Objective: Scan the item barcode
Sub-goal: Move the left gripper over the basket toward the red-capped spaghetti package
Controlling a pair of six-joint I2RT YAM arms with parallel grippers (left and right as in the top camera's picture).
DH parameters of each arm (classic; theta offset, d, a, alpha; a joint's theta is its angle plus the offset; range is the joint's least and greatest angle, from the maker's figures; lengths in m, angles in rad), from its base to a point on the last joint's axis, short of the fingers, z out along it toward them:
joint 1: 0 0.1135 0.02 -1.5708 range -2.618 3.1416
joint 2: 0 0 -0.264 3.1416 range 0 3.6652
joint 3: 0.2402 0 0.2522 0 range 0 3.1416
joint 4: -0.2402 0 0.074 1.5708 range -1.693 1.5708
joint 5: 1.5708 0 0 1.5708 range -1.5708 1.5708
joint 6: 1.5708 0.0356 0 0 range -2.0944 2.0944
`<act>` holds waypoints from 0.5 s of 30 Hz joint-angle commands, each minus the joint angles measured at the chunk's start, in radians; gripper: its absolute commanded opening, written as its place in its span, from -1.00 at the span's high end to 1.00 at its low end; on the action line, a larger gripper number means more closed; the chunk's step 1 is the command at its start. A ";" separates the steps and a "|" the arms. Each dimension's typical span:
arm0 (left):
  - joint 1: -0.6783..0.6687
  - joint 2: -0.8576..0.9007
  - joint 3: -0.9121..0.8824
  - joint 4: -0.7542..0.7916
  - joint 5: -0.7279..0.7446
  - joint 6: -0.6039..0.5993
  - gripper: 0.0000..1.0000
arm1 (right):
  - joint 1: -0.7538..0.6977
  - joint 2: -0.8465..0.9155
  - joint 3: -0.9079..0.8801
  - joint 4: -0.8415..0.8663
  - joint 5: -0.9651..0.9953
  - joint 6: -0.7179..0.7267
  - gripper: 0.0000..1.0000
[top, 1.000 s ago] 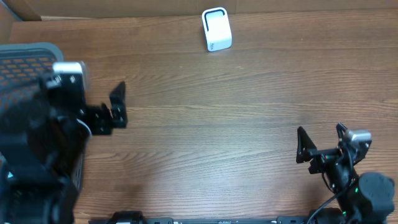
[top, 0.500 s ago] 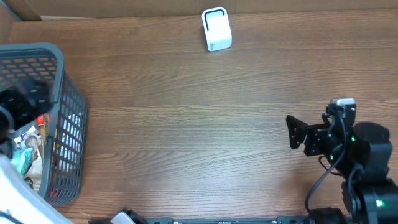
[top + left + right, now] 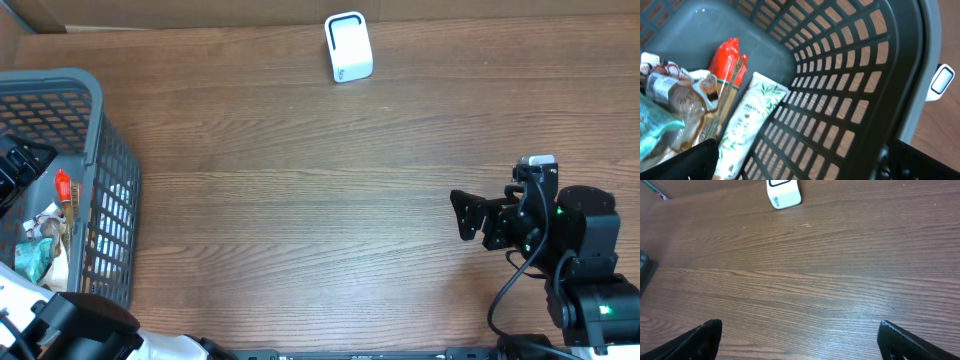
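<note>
Wooden table [image 3: 300, 200] lies under me, with the basket [image 3: 112, 170] at its left. My left gripper [image 3: 800, 162] hangs spread and empty over the basket. My right gripper [image 3: 800, 340], equally spread, is over the wood. The scanner [image 3: 348, 47] stands at the far side, and a tube [image 3: 747, 125] lies in the basket.

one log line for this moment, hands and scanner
left hand: open, empty, over basket | right hand: open, empty, above table | scanner: at far edge, untouched | item: none picked yet

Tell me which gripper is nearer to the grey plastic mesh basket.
Left. The left gripper hangs over the inside of the grey plastic basket; the right gripper is far across the wooden table.
</note>
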 commanded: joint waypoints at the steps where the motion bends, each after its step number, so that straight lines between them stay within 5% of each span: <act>1: 0.005 -0.014 -0.058 0.042 0.022 0.032 -1.00 | 0.002 -0.003 0.028 0.005 -0.012 0.002 -1.00; 7: 0.005 -0.016 -0.224 0.183 -0.043 -0.021 -0.99 | 0.002 -0.003 0.028 0.005 -0.012 0.002 -1.00; 15: 0.005 -0.015 -0.406 0.346 -0.327 -0.186 -0.99 | 0.002 -0.003 0.028 0.005 -0.028 0.003 -1.00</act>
